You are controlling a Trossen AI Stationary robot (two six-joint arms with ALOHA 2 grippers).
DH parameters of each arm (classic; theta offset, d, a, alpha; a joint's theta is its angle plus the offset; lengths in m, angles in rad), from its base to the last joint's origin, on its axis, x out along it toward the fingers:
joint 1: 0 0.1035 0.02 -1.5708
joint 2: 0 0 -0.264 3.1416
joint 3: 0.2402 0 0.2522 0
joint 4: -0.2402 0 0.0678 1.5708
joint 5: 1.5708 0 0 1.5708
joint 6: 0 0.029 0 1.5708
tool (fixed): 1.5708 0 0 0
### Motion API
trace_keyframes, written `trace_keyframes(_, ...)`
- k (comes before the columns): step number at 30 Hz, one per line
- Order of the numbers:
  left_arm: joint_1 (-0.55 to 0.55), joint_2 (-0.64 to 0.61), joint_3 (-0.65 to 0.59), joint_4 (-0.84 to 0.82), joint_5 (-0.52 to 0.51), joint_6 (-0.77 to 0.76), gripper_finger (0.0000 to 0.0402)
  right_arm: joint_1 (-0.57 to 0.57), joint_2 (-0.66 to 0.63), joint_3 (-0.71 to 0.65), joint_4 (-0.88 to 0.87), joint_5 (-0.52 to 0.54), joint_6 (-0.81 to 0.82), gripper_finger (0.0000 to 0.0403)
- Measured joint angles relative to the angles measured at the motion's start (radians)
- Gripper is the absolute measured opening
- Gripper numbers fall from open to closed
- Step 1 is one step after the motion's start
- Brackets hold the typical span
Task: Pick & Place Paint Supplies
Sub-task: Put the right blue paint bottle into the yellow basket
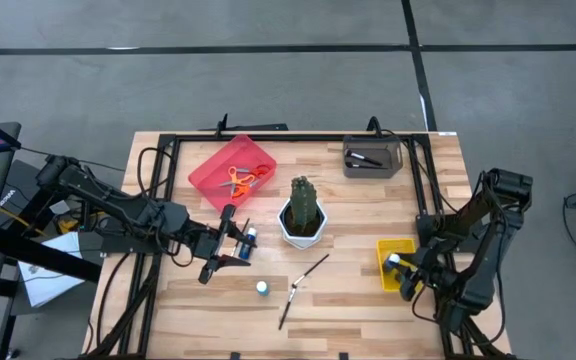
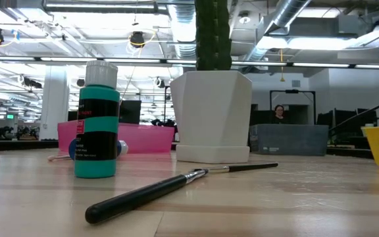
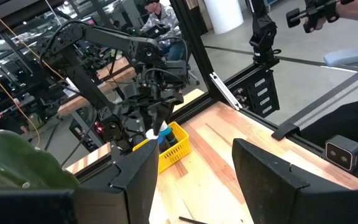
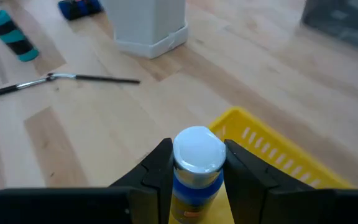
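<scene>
While the right gripper [image 1: 400, 266] sat lower right in the high view, over the yellow bin [image 1: 396, 264], it was clamped on a blue bottle [image 1: 393, 262]; the drop-off looked in hand, so next move calls for lowering & releasing. Left gripper [image 1: 230, 250] hovered left of centre, fingers apart, nothing in them, near a blue bottle on its side [image 1: 252, 237]. Red tray [image 1: 208, 172] upper centre held orange scissors [image 1: 240, 180]; grey box [image 1: 372, 160] upper right held dark items, can't tell what. Low view: teal bottle [image 2: 97, 122] upright at left, brush [image 2: 150, 193] lying centre, cactus pot [image 2: 213, 115] behind. Right wrist view: fingers pressed both sides of the white cap [image 4: 198, 148].
</scene>
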State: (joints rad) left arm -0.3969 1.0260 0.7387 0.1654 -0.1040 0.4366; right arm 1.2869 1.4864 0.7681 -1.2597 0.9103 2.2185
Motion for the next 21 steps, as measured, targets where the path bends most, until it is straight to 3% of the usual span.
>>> trace_keyframes(21, 0.0, 0.0, 0.0, 0.0, 0.0, 0.0, 0.0197, 0.073, 0.0, -0.005, 0.079, 0.003, -0.043, 0.0103)
